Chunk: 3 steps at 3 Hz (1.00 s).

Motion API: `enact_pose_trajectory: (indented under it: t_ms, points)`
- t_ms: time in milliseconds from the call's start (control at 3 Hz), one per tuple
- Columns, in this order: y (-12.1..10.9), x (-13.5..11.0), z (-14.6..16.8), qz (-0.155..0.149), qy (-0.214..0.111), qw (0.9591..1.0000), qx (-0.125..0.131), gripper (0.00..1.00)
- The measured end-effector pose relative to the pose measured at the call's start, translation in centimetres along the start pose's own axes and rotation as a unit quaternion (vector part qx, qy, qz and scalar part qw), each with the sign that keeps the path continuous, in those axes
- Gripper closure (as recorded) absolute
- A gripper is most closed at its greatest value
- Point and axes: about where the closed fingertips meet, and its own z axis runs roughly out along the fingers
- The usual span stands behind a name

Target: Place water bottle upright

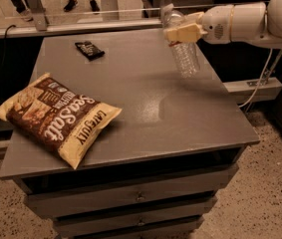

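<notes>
In the camera view, with the gripper (pixel 183 32) clenched around the upper part of the water bottle (pixel 185 59), cap up, slightly tilted, aloft near the tabletop's (pixel 145 83) far right corner: level the base, lower gently, then release.

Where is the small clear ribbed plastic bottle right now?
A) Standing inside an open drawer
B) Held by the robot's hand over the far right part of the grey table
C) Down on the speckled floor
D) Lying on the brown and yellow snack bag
B: the pale gripper is clamped on the upper part of the clear ribbed plastic water bottle, holding it over the far right side of the grey table.
</notes>
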Motion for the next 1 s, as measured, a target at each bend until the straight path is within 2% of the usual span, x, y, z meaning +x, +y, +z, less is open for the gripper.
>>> enact_pose_trajectory:
  t_ms: [333, 667, 1000]
  points:
    - [0.6, 0.6, -1.7, -0.026, -0.065, 0.9974, -0.019, 1.00]
    - [0.8, 1.9, -3.6, -0.021, -0.121, 0.9921, -0.026, 1.00]
    - [0.7, 2.7, -5.3, -0.008, -0.182, 0.9830, -0.026, 1.00]
